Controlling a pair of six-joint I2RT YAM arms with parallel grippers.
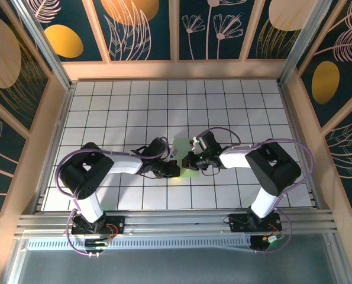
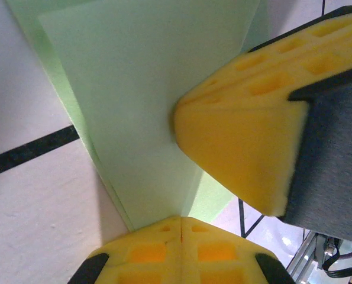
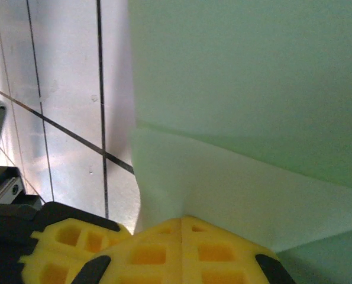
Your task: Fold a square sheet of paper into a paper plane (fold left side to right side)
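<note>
- Top view: the folded green paper (image 1: 181, 147) lies mid-table (image 1: 116, 106), just ahead of the arms. The left gripper (image 1: 174, 170) and right gripper (image 1: 189, 161) meet tip to tip at its near end.
- Left wrist: the left gripper (image 2: 181, 236) is closed, and the paper's (image 2: 140, 100) narrow end runs into the seam between its fingers. The right gripper's yellow fingers (image 2: 241, 142) press on the paper's right side.
- Right wrist: the right gripper (image 3: 181, 234) is closed, pressing down on top of the folded paper (image 3: 252, 89).
</note>
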